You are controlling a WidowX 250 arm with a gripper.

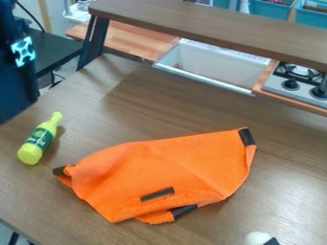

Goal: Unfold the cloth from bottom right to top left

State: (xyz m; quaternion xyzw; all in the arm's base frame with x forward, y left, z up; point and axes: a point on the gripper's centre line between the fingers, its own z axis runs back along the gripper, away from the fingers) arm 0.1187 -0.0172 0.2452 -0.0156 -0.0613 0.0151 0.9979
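Well, the big brown table (pixel 140 115) has an orange cloth (pixel 159 167) lying near its front, wrinkly and partly folded. A yellow-green bottle (pixel 39 139) is near the cloth's left end. I can't tell if the gripper is open or closed.

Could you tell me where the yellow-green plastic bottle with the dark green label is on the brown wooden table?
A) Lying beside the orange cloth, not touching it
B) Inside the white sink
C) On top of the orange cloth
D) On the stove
A: the yellow-green plastic bottle lies on the bare brown wooden tabletop, with a gap between it and the orange cloth.
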